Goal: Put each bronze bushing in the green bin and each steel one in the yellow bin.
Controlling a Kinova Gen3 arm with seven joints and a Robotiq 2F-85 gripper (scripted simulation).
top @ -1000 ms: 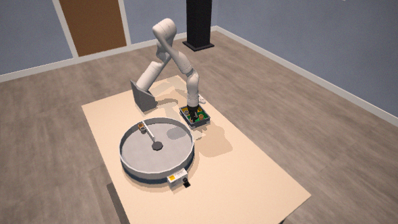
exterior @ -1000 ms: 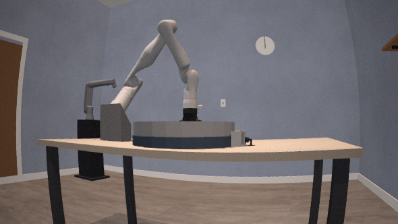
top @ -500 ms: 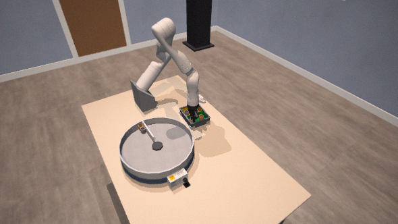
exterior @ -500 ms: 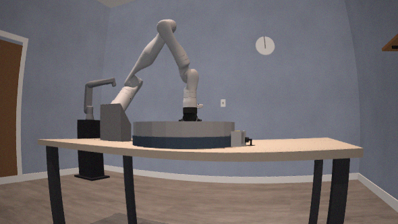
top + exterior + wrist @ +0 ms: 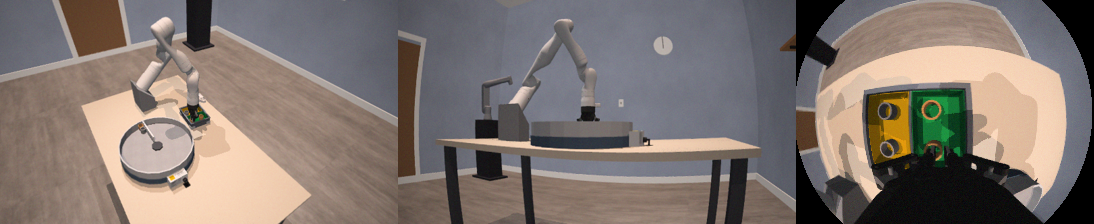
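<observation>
Pincer (image 5: pixel 193 119) (image 5: pixel 939 151) nearly closed, narrow gap; can't tell if near bronze bushing's (image 5: pixel 929 144) wall is pinched. Bushing sits in green bin (image 5: pixel 955 120), wrist view, at about 10 o'clock from my gap centre, overlapping one fingertip. Straight lift probably safest.
</observation>
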